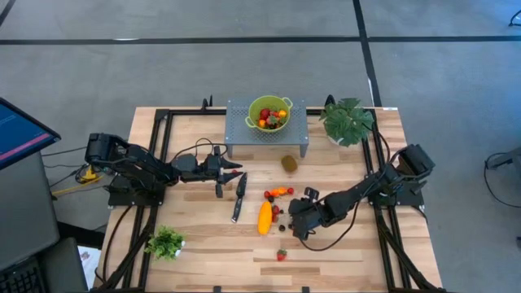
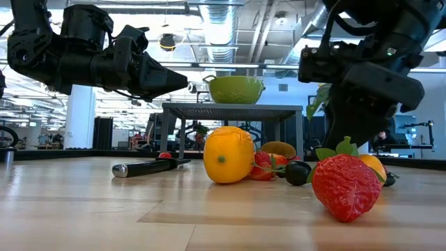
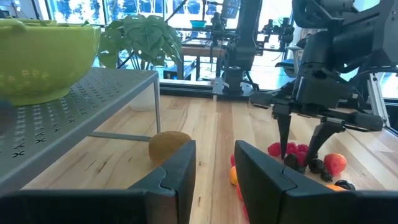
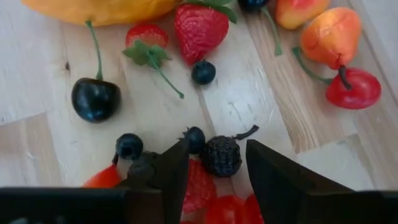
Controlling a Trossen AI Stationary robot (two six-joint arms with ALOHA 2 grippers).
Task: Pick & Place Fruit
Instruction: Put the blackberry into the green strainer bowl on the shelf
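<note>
The right gripper (image 4: 216, 163) hangs low over the fruit cluster with its fingers spread. Only its wrist view shows what lies between them: a bumpy dark blackberry (image 4: 222, 155), with a small smooth blueberry (image 4: 195, 139) just beside it. Farther out from the fingertips lie a glossy dark cherry (image 4: 94, 99) on a thin green stem, a seeded red strawberry (image 4: 199, 29) and a red cherry (image 4: 352, 88).

The high view shrinks these to specks but shows the elongated yellow-orange fruit (image 1: 264, 217) just beside the gripper, a brown oval kiwi (image 1: 289, 163) farther off, and a lone strawberry (image 1: 282, 255) apart from the pile. It also shows the green bowl (image 1: 269, 112) holding fruit on a perforated grey metal stand (image 1: 295, 130).

The left gripper (image 3: 212, 171) hovers near the stand, fingers parted with nothing between them. A black-handled knife (image 1: 238, 196) lies below it.

In the right wrist view, red pieces under the fingers are cut off and hard to identify.
</note>
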